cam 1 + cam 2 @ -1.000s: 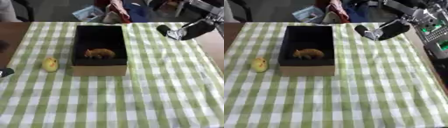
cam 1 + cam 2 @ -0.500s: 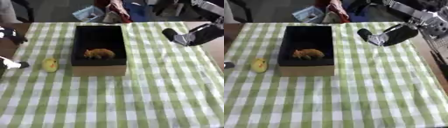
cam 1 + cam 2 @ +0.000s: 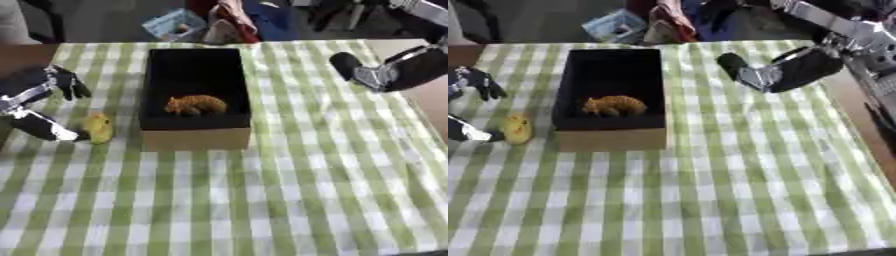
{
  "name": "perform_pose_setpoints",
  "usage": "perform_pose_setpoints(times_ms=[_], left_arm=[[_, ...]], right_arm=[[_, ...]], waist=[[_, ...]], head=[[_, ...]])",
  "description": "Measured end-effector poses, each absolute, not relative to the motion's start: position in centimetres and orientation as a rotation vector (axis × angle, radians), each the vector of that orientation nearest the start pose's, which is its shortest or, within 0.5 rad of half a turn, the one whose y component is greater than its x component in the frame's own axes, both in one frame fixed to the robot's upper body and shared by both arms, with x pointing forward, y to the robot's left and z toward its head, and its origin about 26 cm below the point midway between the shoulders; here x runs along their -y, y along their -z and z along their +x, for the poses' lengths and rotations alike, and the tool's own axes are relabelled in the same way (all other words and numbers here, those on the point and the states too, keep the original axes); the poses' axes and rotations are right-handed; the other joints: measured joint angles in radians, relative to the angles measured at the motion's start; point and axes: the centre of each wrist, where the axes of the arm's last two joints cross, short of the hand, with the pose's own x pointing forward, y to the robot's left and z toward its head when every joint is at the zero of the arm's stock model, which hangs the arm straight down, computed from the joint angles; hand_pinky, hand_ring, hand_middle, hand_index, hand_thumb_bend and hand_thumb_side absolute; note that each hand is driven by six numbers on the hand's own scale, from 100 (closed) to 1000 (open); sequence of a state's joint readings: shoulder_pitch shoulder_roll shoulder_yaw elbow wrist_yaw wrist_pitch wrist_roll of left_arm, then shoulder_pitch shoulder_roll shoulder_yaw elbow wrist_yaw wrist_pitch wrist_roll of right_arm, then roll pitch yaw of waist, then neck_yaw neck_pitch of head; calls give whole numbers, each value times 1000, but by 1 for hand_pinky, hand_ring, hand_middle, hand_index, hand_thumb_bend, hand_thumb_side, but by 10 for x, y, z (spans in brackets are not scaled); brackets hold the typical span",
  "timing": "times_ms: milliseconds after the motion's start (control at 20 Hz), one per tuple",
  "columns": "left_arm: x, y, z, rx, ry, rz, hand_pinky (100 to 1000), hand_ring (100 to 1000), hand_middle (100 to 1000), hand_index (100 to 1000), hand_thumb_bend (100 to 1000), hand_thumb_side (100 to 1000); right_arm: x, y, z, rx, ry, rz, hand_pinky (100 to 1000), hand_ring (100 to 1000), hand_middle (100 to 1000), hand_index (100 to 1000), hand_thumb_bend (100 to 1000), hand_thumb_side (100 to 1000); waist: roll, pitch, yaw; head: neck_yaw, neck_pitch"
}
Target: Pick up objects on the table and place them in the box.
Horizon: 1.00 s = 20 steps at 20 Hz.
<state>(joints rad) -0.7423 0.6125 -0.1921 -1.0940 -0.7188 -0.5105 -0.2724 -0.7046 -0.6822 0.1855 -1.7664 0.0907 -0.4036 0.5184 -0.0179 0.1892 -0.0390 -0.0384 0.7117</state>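
**Left hand open beside the yellow object**

Yellow object (image 3: 98, 128) lies on the checked surface (image 3: 289, 190) just left of the box (image 3: 194, 140), long axis roughly parallel to the box's side. Left hand (image 3: 35, 102) is right beside it, fingers spread open on its left side, holding nothing. Right hand (image 3: 750, 72) hangs well right of the box; can't tell its fingers. Orange-brown toy (image 3: 196, 105) already sits in the box.

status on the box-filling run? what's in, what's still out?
Done: one orange-brown toy animal lies inside the black box.

In hand: nothing held yet. The left hand is open beside the small yellow object, fingers spread on its left side, one fingertip by it.

Left: that yellow object, on the checked tablecloth left of the box. The right hand hangs right of the box, empty as far as I can see.
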Motion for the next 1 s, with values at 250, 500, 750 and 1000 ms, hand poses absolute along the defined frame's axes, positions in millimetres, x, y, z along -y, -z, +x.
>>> perform_pose_setpoints(times_ms=[250, 500, 750, 1000], left_arm=[[-331, -167, 442, 1661, 1688, 839, 647, 515, 515, 691, 630, 208], [-326, -161, 445, 1640, 1727, 889, 611, 482, 486, 674, 584, 146], [-328, -156, 445, 1620, 1738, 928, 516, 356, 363, 570, 359, 126], [-330, -158, 445, 1669, 1684, 946, 486, 292, 288, 505, 240, 114]], right_arm=[[257, -294, 352, -2753, 2039, 294, 759, 682, 713, 857, 122, 385], [256, -294, 352, -2759, 2032, 285, 759, 681, 712, 856, 114, 389], [257, -291, 352, -2764, 2040, 282, 758, 679, 710, 855, 108, 391], [257, -291, 352, -2765, 2041, 282, 758, 678, 708, 853, 100, 397]], waist=[[-2, 6, -7], [-3, 6, -11], [-3, 6, -14], [-2, 6, -15]], head=[[5, 5], [10, 8], [10, 8], [9, 8]])
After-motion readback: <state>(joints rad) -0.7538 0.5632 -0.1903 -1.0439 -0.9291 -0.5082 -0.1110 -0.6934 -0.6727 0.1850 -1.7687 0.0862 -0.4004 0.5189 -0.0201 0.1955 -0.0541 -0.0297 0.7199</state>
